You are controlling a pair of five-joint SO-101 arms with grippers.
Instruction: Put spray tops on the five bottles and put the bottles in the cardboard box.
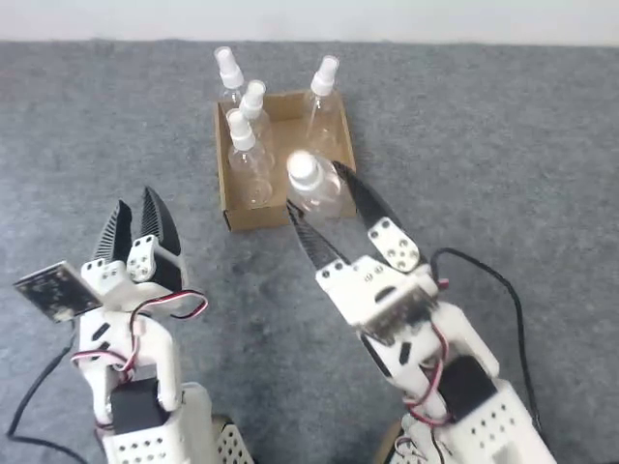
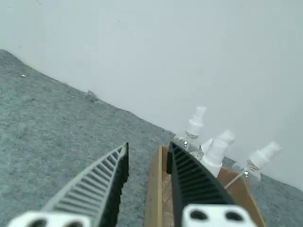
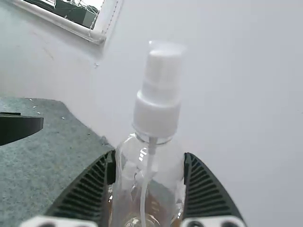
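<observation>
A shallow cardboard box (image 1: 224, 184) lies at the table's middle back. Three clear bottles with white spray tops stand in it: one at its front left, one behind that (image 1: 253, 101), one at the back right (image 1: 324, 97). Another capped bottle (image 1: 230, 72) stands at the box's back left corner. My right gripper (image 1: 314, 186) is shut on a capped bottle (image 1: 311, 184) (image 3: 149, 175) over the box's front right corner. My left gripper (image 1: 135, 200) (image 2: 147, 151) is open and holds nothing, left of the box (image 2: 154, 189).
Grey carpet (image 1: 503, 145) covers the table, with free room left and right of the box. A white wall (image 2: 189, 56) runs behind the table. Cables (image 1: 488, 275) trail beside the right arm.
</observation>
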